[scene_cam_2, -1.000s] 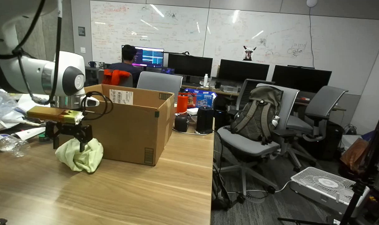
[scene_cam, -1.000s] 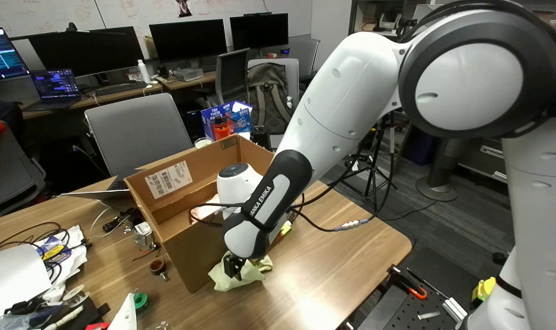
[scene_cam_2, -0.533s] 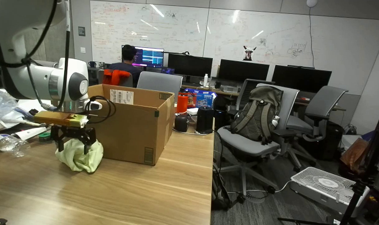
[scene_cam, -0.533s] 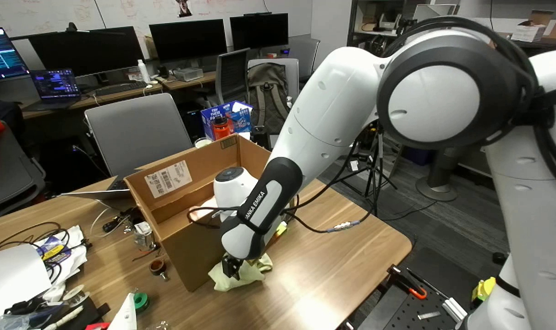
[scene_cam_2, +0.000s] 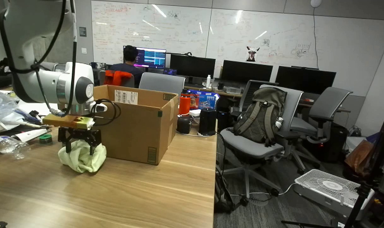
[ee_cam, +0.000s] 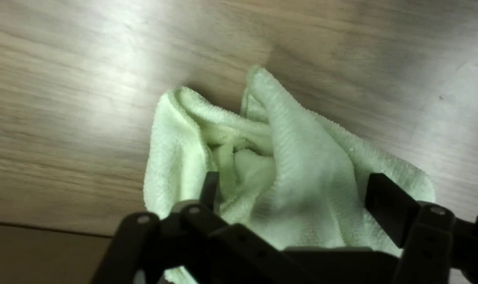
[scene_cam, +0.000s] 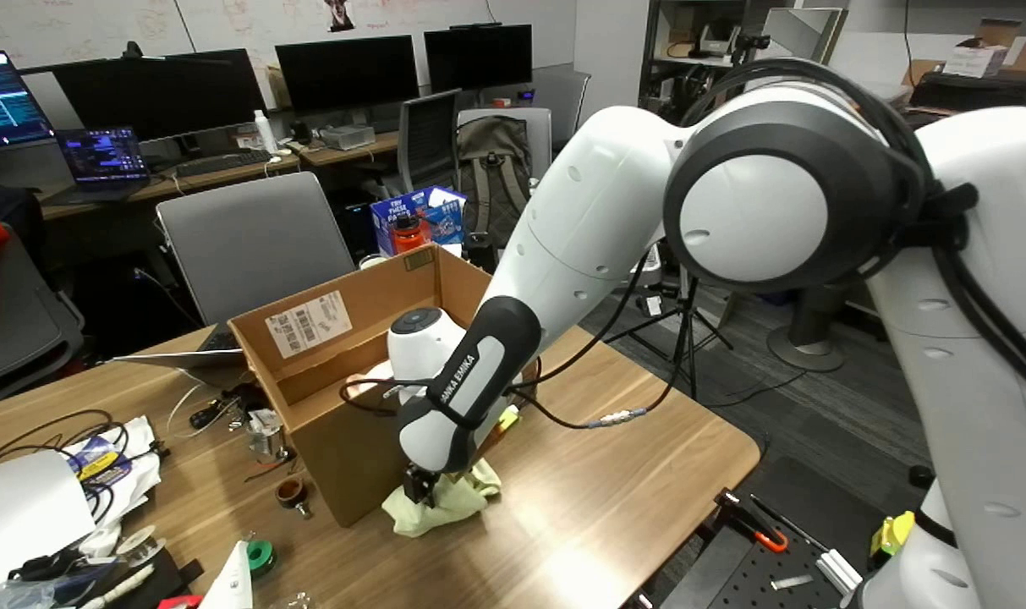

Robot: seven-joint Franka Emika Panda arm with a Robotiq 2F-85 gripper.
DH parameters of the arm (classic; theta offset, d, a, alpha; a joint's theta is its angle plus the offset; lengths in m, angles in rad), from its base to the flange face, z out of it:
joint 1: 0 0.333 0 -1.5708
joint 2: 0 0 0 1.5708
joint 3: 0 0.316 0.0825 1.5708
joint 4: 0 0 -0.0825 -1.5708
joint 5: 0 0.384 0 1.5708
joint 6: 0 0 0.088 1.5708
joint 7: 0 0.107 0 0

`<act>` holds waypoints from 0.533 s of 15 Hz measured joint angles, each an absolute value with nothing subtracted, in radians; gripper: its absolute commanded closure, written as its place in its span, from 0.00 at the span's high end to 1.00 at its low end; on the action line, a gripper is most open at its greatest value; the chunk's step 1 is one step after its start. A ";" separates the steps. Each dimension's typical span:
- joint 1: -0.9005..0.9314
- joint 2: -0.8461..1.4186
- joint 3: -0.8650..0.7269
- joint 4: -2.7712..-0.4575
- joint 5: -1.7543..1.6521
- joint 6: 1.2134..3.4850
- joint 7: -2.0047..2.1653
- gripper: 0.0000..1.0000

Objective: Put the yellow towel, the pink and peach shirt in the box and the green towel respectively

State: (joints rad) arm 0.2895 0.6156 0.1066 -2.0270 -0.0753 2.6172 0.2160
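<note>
Black and two-fingered, the gripper [scene_cam_2: 80,152] points down with its fingers wide apart, folds of a crumpled pale yellow-green towel [ee_cam: 309,169] showing between them in the wrist view. Whether the fingertips touch the towel is hard to tell. The towel lies on a wooden table [scene_cam_2: 166,190], outside and just beside an open-topped cardboard box [scene_cam_2: 131,133]. In an exterior view, pale pink cloth [scene_cam: 381,370] shows inside the box, partly hidden by the robot arm [scene_cam: 555,237]. An orange bottle [scene_cam_2: 184,106] stands beyond the box in both exterior views. Farther back, a backpack [scene_cam_2: 258,117] rests on a gray chair [scene_cam_2: 242,144] and a dark-haired person [scene_cam_2: 126,66] sits facing a lit monitor [scene_cam_2: 152,58].
</note>
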 measured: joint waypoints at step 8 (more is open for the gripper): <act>0.289 0.630 0.094 -1.989 -0.075 2.617 0.214 0.04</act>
